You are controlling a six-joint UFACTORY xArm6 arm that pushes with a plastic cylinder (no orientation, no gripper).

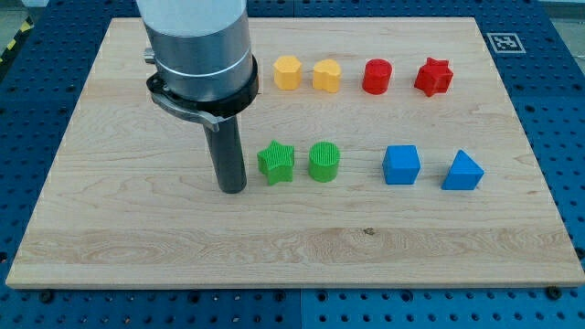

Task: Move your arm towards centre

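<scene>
Resting my tip on the wooden board, just left of the green star block and apart from it. No fingers here to open or close, only a bare rod. Needing, by judgement, a rightward slide toward centre, passing below the green star block and green cylinder block without nudging either. Surrounding the board: blue perforated table.
</scene>
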